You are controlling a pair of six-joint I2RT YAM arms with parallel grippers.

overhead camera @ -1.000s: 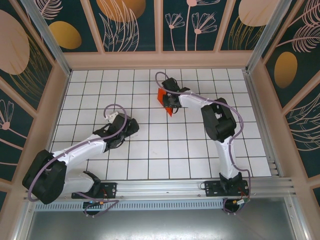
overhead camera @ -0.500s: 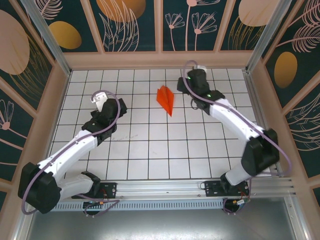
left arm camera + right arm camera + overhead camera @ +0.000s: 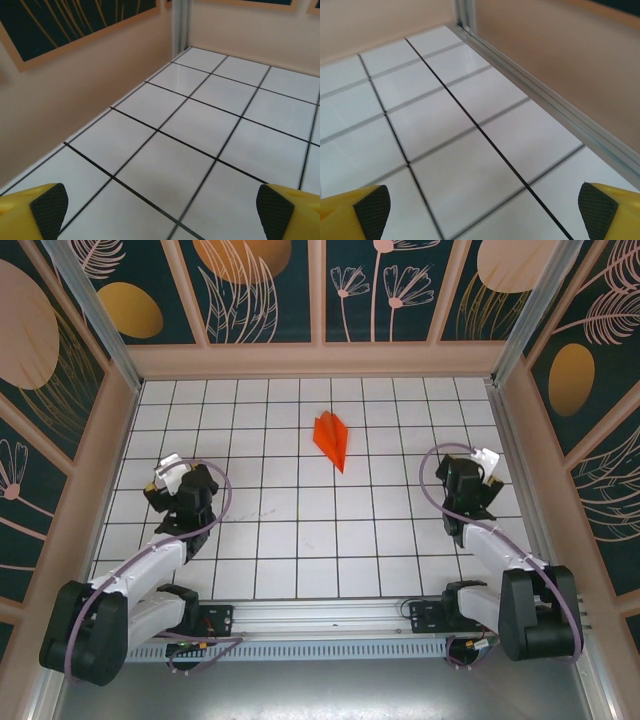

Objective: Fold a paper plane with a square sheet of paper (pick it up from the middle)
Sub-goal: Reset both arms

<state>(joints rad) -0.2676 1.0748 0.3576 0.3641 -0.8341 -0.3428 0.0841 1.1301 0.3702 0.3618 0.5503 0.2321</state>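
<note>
Along the left side of the white gridded desk (image 3: 300,540), the left arm (image 3: 150,560) lies folded back from its base, its wrist close to the left wall (image 3: 105,455). The left fingers (image 3: 166,471) hang over the tiles near that edge. In the left wrist view these fingers (image 3: 48,210) stand wide apart, the yellow tips with black pads at the two bottom corners and bare tiles between them. They hold nothing. The beige wall and a metal corner post (image 3: 181,22) lie beyond.

The paper plane (image 3: 333,438) lies on the desk in the far half, about midway across. It is a narrow orange-red dart with a centre crease. Its nose points toward the near edge and slightly right, and its broad tail faces the back wall. It is well apart from both arms and nothing touches it.

On the right, the right arm (image 3: 500,550) is folded back in the same way. The right fingers (image 3: 486,460) are near the desk's right edge. In the right wrist view these fingers (image 3: 370,210) are also spread wide, with bare tiles between them. A metal rail (image 3: 555,107) runs along the foot of the beige wall.
</note>
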